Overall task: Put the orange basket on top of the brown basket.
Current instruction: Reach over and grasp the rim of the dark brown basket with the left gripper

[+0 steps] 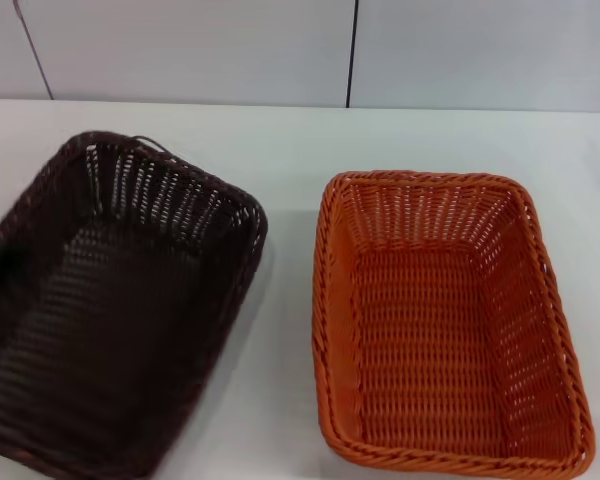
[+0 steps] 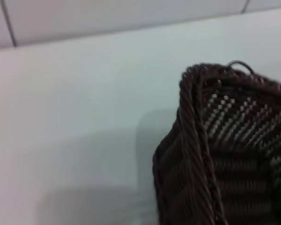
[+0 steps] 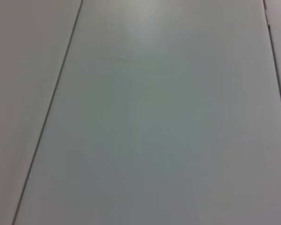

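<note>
From the head view, the brown basket sits on the robot's left of the white worktop, turned at an angle, its near end running off the lower edge of the picture. The orange basket sits on the right, squarer to the robot, well apart from the brown one with a strip of bare worktop between them. Both are upright and hold nothing. A dark blurred shape at the far left edge touches the brown basket's outer rim; it is the left end effector, but I cannot tell whether it is apart or together. The right end effector does not show here.

From the left wrist view, one corner of the brown basket fills the lower right part, its braided rim close to the camera, with worktop beside it. No fingers are visible.

From the right wrist view, only pale panelled surface with dark seams shows; neither basket nor end effector appears.

The baskets are not yet stacked. The likely trouble is the mismatch in angle: set down without turning, the orange basket would probably perch crooked across the brown rim and slide off. A one-sided grip on the openwork wall could also let it tip.
</note>
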